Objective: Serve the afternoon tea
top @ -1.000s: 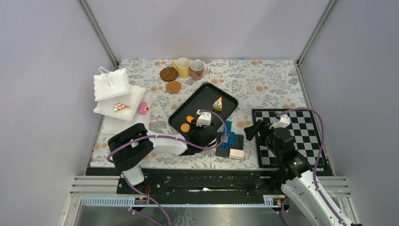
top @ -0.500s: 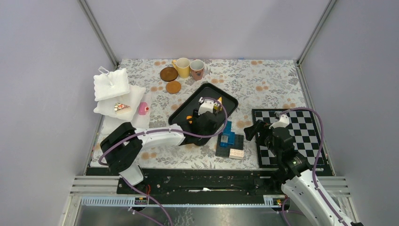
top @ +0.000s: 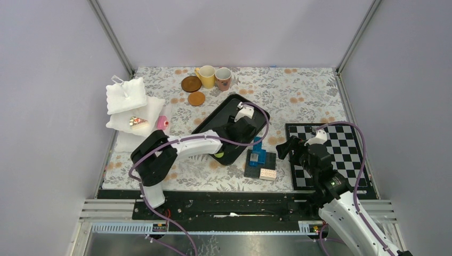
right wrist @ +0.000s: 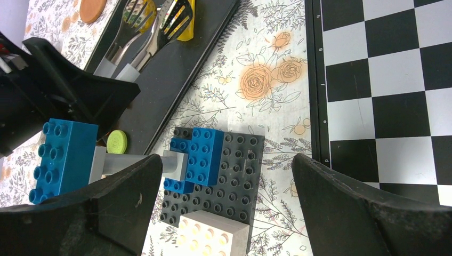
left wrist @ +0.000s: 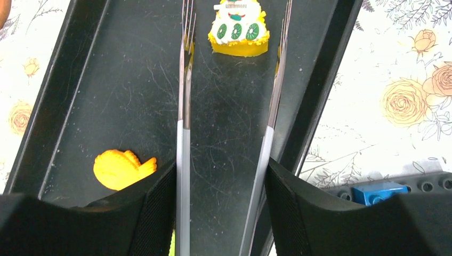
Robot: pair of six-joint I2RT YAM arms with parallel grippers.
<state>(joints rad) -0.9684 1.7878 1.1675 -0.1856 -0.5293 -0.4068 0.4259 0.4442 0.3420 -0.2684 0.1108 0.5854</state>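
Clenching the tongs [left wrist: 183, 106], the left hand [left wrist: 223, 213] hangs over the tray [left wrist: 117, 80]; its wrist view shows one yellow cake [left wrist: 238, 32], one orange cookie [left wrist: 118, 169] inside, both hidden overhead. Two mugs [top: 207, 76], two coasters [top: 191, 84] beyond the tray; right hand [right wrist: 226, 208] released.

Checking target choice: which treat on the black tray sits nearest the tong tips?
The yellow kiwi-topped cake, framed between the tips of the tongs; the orange cookie lies further back, beside one tong arm.
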